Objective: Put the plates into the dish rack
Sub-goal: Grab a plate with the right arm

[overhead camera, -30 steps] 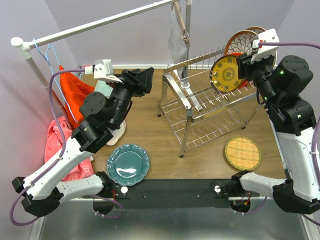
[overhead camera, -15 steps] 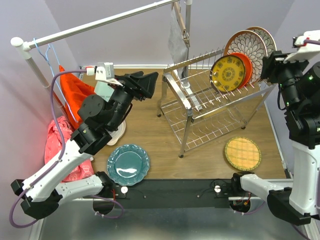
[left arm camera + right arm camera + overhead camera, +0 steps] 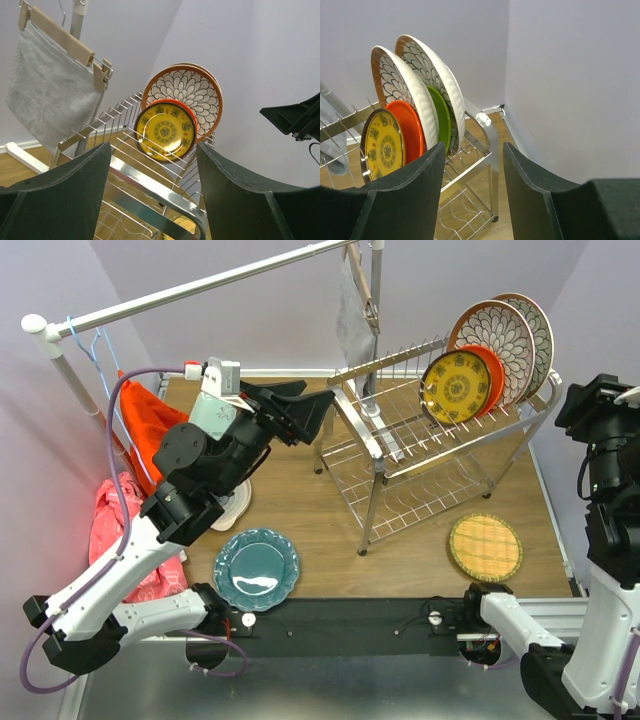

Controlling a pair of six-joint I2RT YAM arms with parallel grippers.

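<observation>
The dish rack [image 3: 373,502] stands at the back right of the table. Its top tier holds a dark-yellow patterned plate [image 3: 455,388], an orange plate [image 3: 492,375] and two brown-rimmed floral plates [image 3: 495,328]. A lime green plate [image 3: 440,117] stands between the floral ones. A teal plate [image 3: 257,569] and a yellow woven plate [image 3: 485,547] lie flat on the table. My left gripper [image 3: 312,412] hovers open and empty just left of the rack's frame [image 3: 150,185]. My right gripper [image 3: 580,405] is open and empty, right of the rack [image 3: 487,135].
A white clothes rail [image 3: 200,288] crosses the back, with a grey cloth [image 3: 355,315] on a wooden hanger beside the rack. Orange [image 3: 150,425] and pink [image 3: 110,530] cloths lie at the left. A white plate [image 3: 236,508] shows under the left arm. The wall is close on the right.
My right gripper has drawn back to the right, away from the plates in the rack. The left gripper has swung right towards the rack and opened a little wider.
</observation>
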